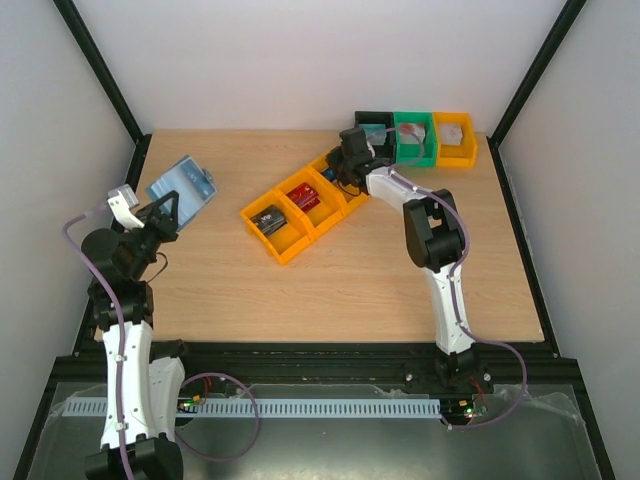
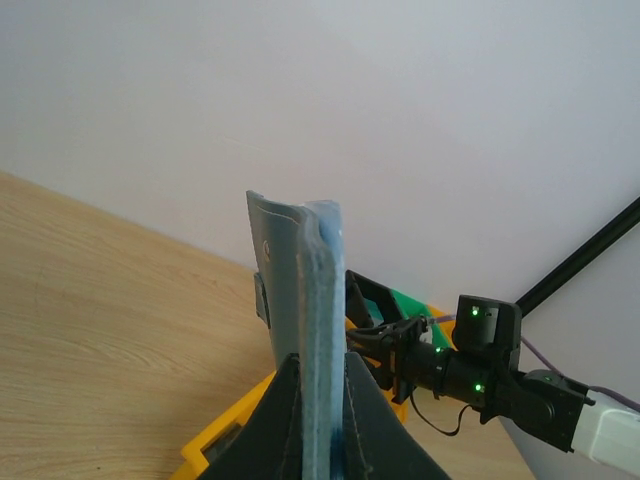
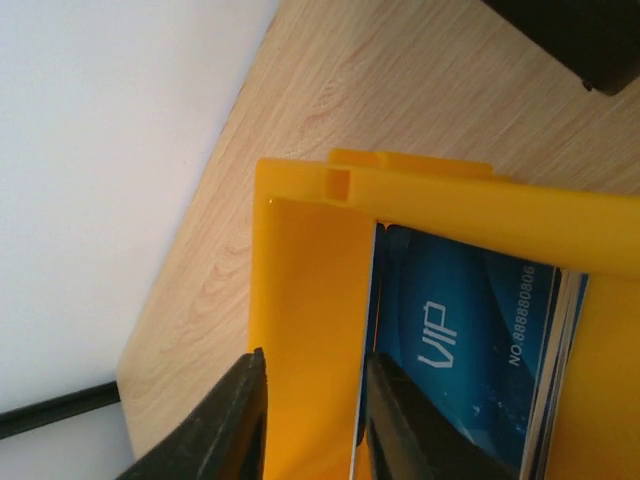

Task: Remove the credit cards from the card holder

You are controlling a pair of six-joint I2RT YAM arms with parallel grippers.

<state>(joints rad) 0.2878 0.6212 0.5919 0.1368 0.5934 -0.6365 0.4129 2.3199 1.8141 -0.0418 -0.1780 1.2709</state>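
The blue-grey card holder (image 1: 183, 190) hangs over the left of the table with my left gripper (image 1: 167, 215) shut on its lower edge. The left wrist view has the holder (image 2: 305, 300) edge-on, squeezed between the left gripper (image 2: 320, 365) fingers. A row of yellow bins (image 1: 300, 243) holds a dark card (image 1: 268, 220), a red card (image 1: 306, 197) and a blue card (image 1: 328, 176). My right gripper (image 1: 350, 152) is down at the far compartment. There the right gripper (image 3: 313, 362) stands open over the yellow bin (image 3: 450, 195) floor, and the blue VIP card (image 3: 450, 340) lies beside one finger.
A black bin (image 1: 372, 125), a green bin (image 1: 412, 135) and another yellow bin (image 1: 453, 135) stand at the back right, close behind my right gripper. Bare wood stretches across the middle and front. Black frame posts rise at the table's back corners.
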